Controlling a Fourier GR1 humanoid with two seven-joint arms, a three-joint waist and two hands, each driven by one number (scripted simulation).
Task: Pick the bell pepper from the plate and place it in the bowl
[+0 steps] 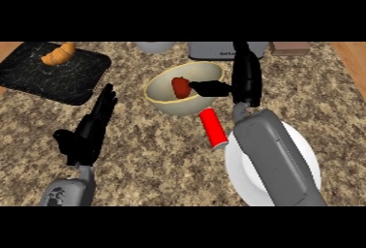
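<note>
Speckled granite counter (157, 160) here, seen from above at a slant. Closest in, the white plate (306, 155) sits at the lower right, mostly covered by the right forearm, with no pepper showing on the bare bits. The left hand (89, 131) is parked at the lower left, fingers straight and up, just resting out of the way. A red can (213, 128) lies between plate and bowl, touching neither as far as I can tell. Then the cream bowl (175, 109), with the bell pepper (181, 87) sitting inside it. The right hand (244, 80) hangs over the bowl's right rim, fingers stretched out, thumb pointing at the pepper but not gripping it. Looks released to me, so I'd call the drop basically done. Farthest back, a croissant (58, 53) on a black board (50, 77).
</note>
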